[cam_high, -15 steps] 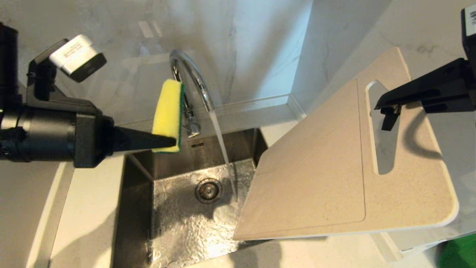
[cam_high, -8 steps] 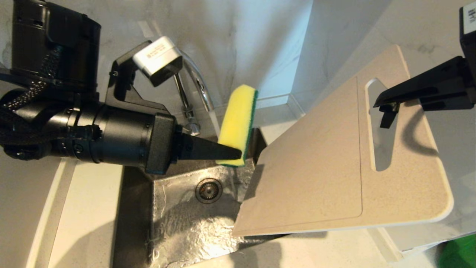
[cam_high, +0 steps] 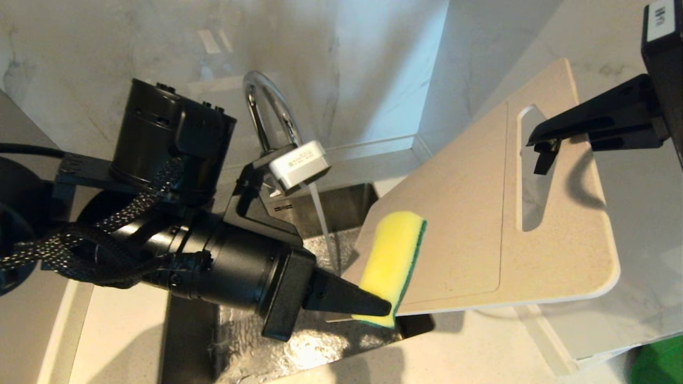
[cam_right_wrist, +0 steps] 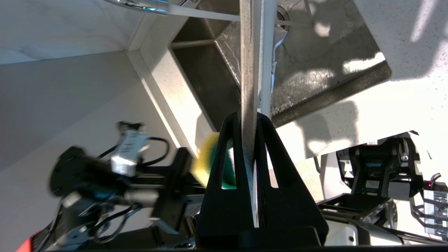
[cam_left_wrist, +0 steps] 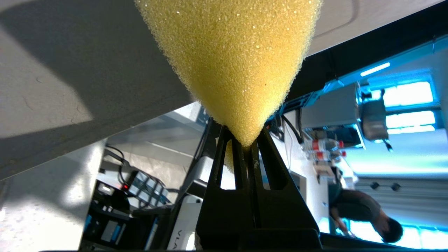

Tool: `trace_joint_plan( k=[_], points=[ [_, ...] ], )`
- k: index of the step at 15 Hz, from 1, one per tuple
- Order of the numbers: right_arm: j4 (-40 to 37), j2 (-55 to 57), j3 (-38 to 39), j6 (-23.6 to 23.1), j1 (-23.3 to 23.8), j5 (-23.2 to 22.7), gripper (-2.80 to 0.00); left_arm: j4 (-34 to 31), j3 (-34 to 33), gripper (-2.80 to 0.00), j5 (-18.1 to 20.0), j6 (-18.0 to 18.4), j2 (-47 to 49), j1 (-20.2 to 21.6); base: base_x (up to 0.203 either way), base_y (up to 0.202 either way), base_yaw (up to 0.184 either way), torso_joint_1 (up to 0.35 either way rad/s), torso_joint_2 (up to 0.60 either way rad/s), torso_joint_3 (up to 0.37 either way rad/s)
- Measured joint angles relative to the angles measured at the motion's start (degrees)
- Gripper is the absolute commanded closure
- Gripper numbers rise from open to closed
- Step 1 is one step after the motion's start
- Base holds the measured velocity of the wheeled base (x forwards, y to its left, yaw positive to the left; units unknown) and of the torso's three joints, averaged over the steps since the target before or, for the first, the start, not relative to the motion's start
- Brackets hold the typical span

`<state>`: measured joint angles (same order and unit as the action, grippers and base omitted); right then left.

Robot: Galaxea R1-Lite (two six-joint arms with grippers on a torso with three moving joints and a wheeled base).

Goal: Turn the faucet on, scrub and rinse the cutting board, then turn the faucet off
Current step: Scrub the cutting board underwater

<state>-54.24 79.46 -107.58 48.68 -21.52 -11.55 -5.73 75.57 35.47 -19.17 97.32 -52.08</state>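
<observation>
Right now water runs from the faucet into the steel sink. The right end effector is clamped tight on the cutting board at its slot-handle end, holding it tilted over the sink's right side. The left end effector is closed on a yellow sponge, which sits against the board's lower corner. White countertop surrounds the sink.

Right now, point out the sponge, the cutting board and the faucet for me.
sponge [cam_high: 392, 260], head view, middle of its yellow face.
cutting board [cam_high: 459, 224], head view, bare flat face left of the handle slot.
faucet [cam_high: 255, 88], head view, arched chrome spout.
</observation>
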Motion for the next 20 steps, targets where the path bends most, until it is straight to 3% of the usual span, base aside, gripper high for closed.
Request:
trace_joint_plan(
  k=[10, 15, 20],
  points=[
    [0.33, -0.24, -0.29, -0.01, 0.00, 0.06, 0.00, 3.75, 0.13, 0.00, 5.32, 0.29, 9.88, -0.21, 0.000, 0.000, 0.000, 0.000, 0.00, 0.000],
    [1.21, -0.24, -0.46, 0.38, 0.00, 0.05, 0.00, 6.06, -8.84, 0.00, 5.27, 0.38, 10.27, 1.32, 0.000, 0.000, 0.000, 0.000, 0.00, 0.000],
    [1.34, -0.24, -0.60, 0.40, 0.00, 0.00, 0.00, 12.94, -24.12, 0.00, 5.18, 0.32, 6.42, 5.11, 0.000, 0.000, 0.000, 0.000, 0.00, 0.000]
  ],
)
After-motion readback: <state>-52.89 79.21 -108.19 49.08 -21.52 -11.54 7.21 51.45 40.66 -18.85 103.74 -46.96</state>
